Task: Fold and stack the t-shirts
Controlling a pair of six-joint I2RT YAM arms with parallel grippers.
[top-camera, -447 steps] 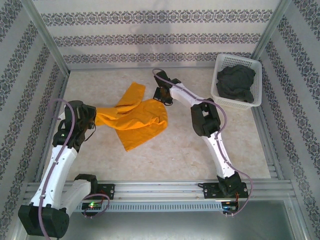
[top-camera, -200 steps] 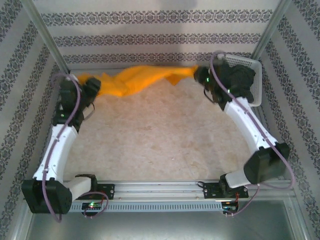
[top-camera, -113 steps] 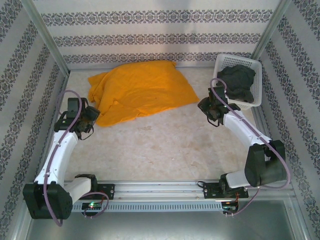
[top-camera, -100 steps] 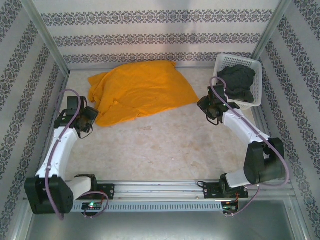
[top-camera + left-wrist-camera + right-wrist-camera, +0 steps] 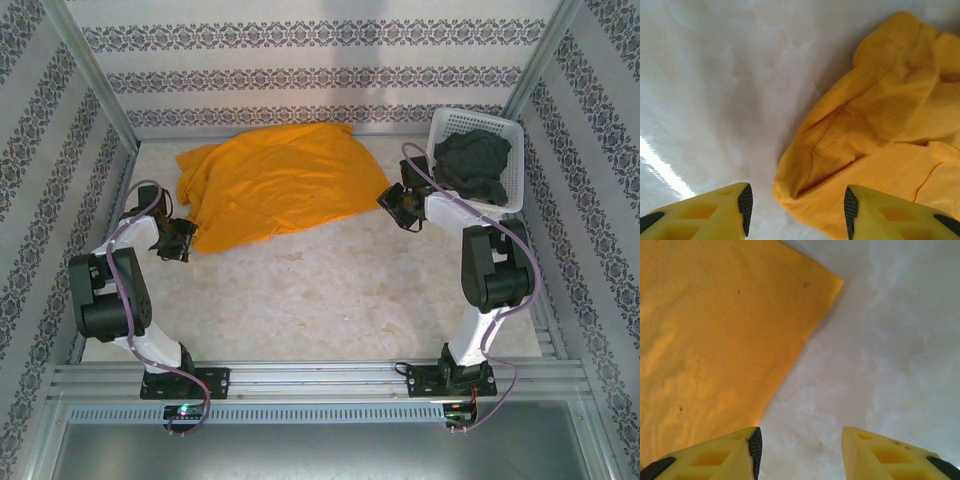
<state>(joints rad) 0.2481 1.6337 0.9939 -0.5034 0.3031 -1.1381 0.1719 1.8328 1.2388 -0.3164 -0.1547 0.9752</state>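
The orange-yellow t-shirt (image 5: 275, 180) lies spread and rumpled on the far half of the pale marbled table (image 5: 330, 290), its far edge near the patterned back wall (image 5: 320, 80). The left gripper (image 5: 178, 240) sits low at the shirt's near-left edge, jaws apart with nothing clamped. In the left wrist view a folded hem bulges just ahead of its fingers. The right gripper (image 5: 395, 205) is just beside the shirt's right corner, jaws also apart, over bare tabletop. The charcoal grey t-shirt (image 5: 472, 165) is bunched inside the white lattice basket (image 5: 438, 125) in the far right corner. The right arm (image 5: 445, 208) lies along the basket's near-left side.
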